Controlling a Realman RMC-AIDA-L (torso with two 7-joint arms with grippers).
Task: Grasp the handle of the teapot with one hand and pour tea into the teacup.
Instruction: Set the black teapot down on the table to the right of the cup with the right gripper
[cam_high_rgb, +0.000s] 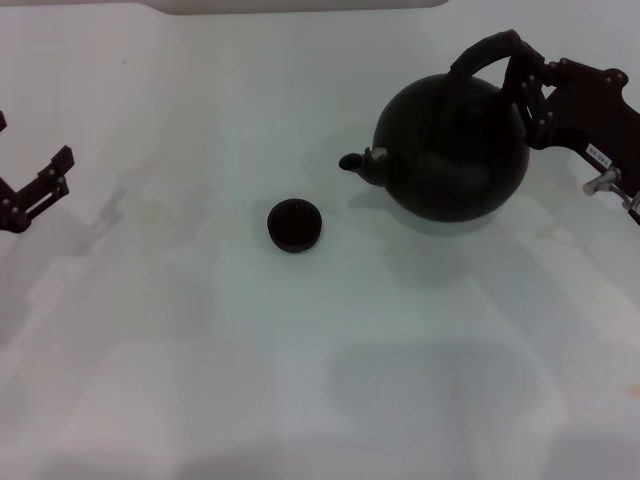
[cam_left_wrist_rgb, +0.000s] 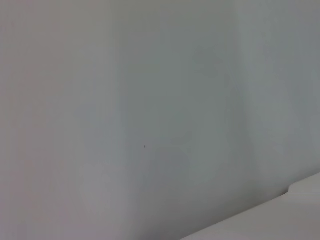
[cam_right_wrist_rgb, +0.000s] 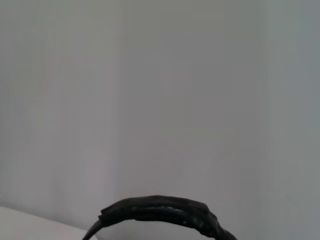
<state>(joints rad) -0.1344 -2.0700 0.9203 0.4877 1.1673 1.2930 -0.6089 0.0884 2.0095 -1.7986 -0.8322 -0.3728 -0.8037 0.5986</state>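
Observation:
The matte-black teapot (cam_high_rgb: 455, 150) stands at the right of the white table, its spout (cam_high_rgb: 360, 160) pointing left toward the teacup. Its arched handle (cam_high_rgb: 485, 52) rises over the top; it also shows in the right wrist view (cam_right_wrist_rgb: 160, 210). My right gripper (cam_high_rgb: 525, 70) comes in from the right and is shut on the handle's right end. The tiny dark teacup (cam_high_rgb: 294, 224) sits on the table left of the spout, apart from the pot. My left gripper (cam_high_rgb: 30, 150) is open and empty at the far left edge.
The white table (cam_high_rgb: 200, 350) spreads around both things. A pale raised edge (cam_high_rgb: 300, 5) runs along the back. The left wrist view shows only bare pale surface (cam_left_wrist_rgb: 150, 125).

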